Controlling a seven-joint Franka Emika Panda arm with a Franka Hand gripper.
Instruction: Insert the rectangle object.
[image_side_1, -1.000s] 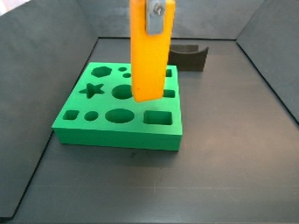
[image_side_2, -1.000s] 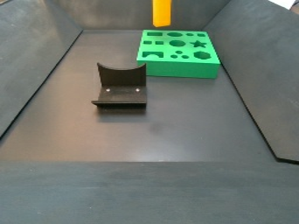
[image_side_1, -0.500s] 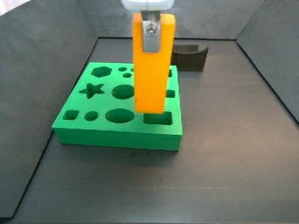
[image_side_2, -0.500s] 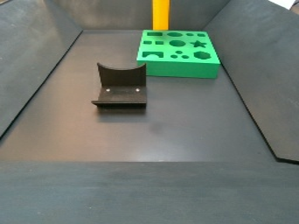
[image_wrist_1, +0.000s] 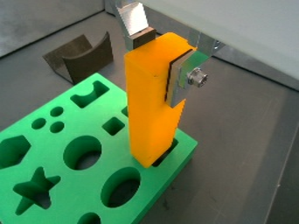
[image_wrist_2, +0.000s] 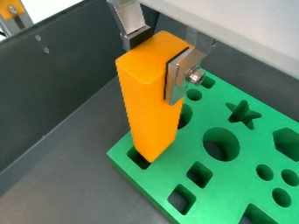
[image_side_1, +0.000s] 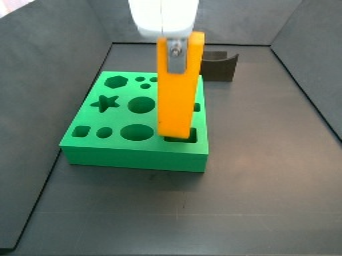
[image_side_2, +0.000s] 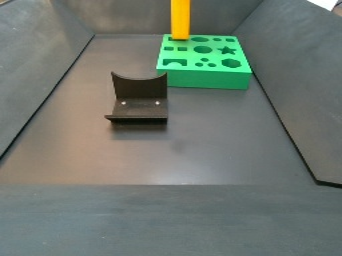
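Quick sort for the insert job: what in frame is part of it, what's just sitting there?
In the job:
- rectangle object, upright, lower end at a rectangular corner hole
- gripper, clamped on the bar's top
- green block, holds the holes

Just sitting:
- dark U-shaped holder, on the floor apart from the block

I see the dark bench (image_side_2: 174, 200) carrying the green block (image_side_2: 203, 60) at upper right and the holder (image_side_2: 136, 98) mid-left; the hand (image_side_1: 177, 45) is above the block.

Claw (image_wrist_1: 160, 54) clamping upright orange bar (image_wrist_1: 152, 105), tip just above green block (image_wrist_1: 82, 166).
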